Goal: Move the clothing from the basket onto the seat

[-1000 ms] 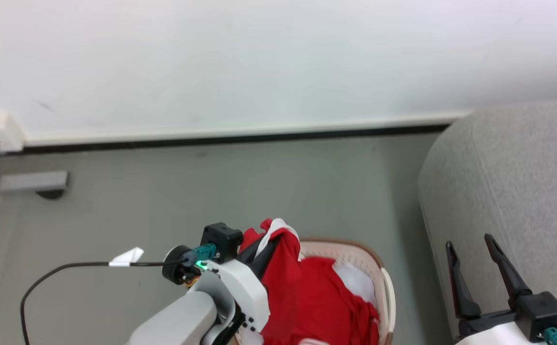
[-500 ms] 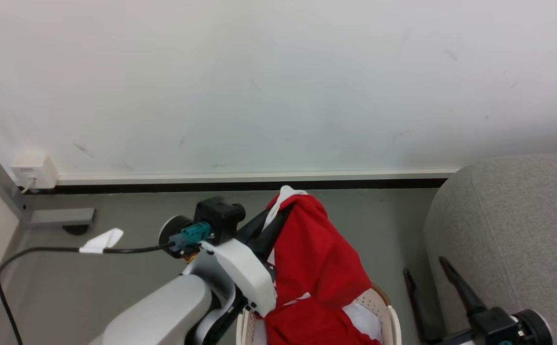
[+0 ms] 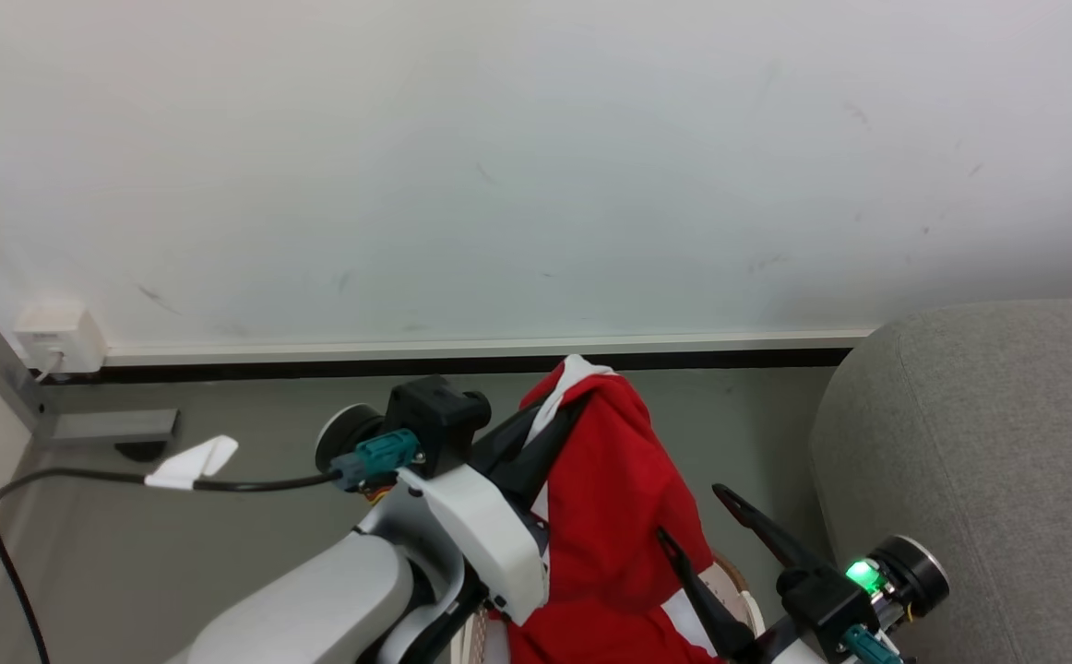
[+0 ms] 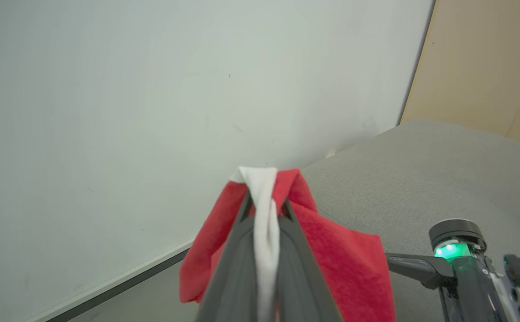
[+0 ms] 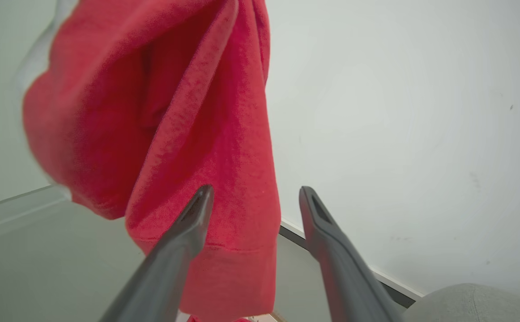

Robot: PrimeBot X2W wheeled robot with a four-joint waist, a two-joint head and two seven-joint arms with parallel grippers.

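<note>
- clothing (image 3: 610, 498): soft red cloth with a fuzzy, matt nap is noted.
- seat (image 3: 988, 443): grey woven upholstery, matt and finely grained, is recorded.
- fingers (image 5: 334, 259): found dark, smooth, matt.

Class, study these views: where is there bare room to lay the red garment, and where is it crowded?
Bare: the large grey fabric sofa beside the white wall; the grey floor between skirting and black cable. Crowded: above the cream plastic basket, where the left gripper holds the red-and-white garment beside the open right gripper.
</note>
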